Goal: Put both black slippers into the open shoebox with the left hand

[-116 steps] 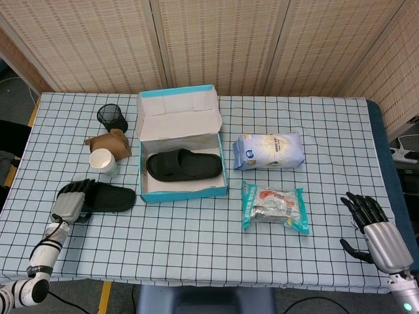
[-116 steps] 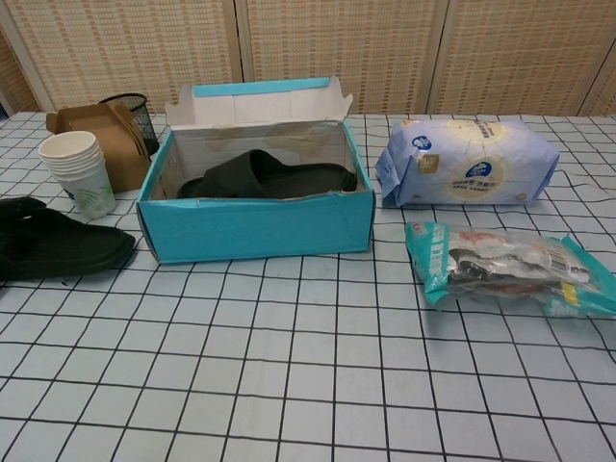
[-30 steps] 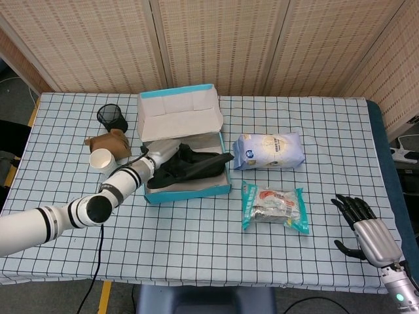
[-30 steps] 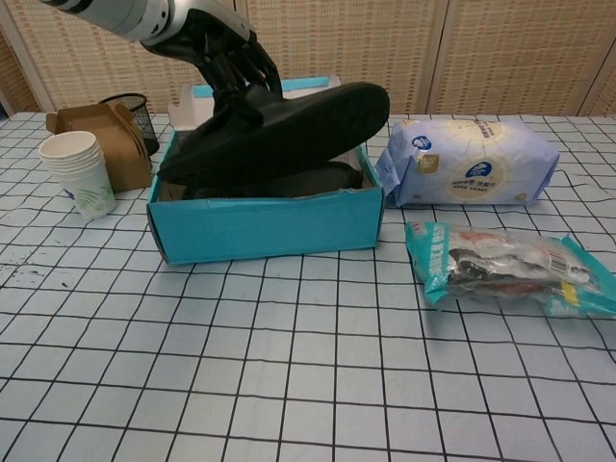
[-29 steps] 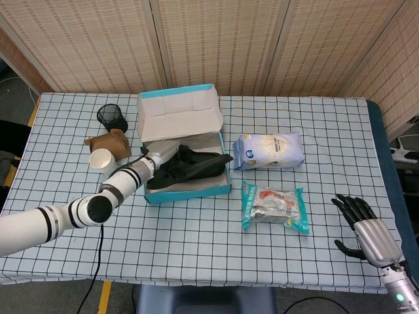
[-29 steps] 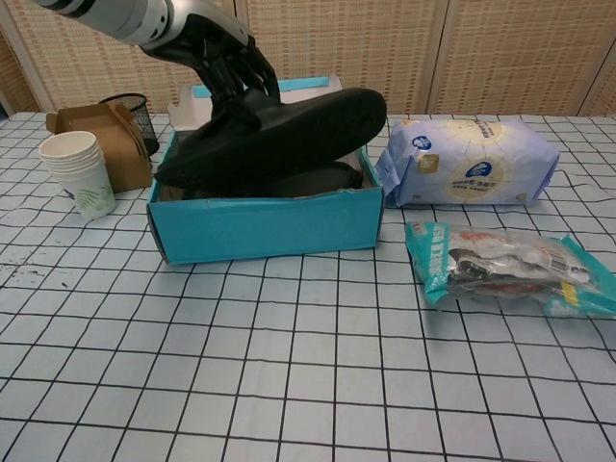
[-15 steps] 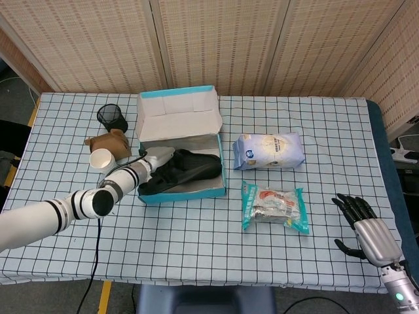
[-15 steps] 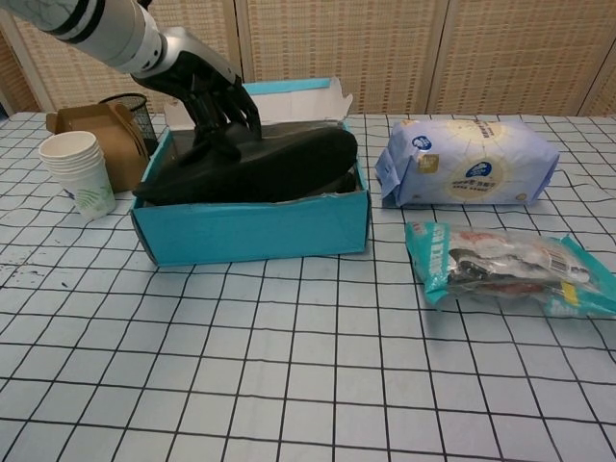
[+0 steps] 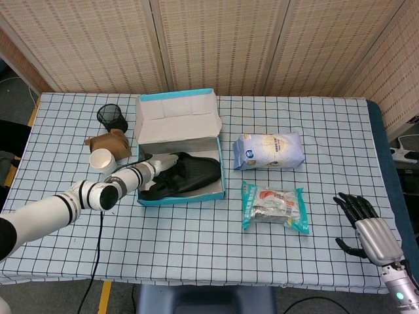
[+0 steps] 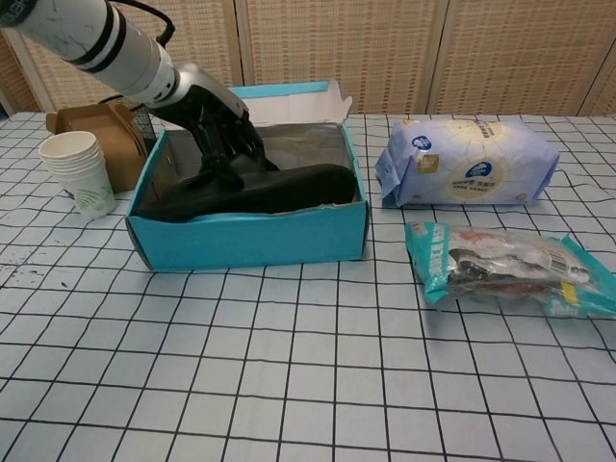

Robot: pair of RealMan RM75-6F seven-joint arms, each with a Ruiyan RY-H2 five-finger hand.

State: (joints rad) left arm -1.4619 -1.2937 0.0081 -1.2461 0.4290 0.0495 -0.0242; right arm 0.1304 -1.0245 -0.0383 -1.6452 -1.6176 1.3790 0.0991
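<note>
The slipper [image 10: 252, 190] looked matt rubbery black, the shoebox [image 10: 252, 234] smooth teal cardboard (pale inside), the surface [image 10: 289, 366] checked cloth, and the snack packet [image 10: 510, 267] glossy plastic.

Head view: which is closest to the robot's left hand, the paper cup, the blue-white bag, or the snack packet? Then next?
From the left hand:
1. Paper cup, just left of the shoebox.
2. Blue-white bag, right of the box.
3. Snack packet, right and nearer the front.
</note>
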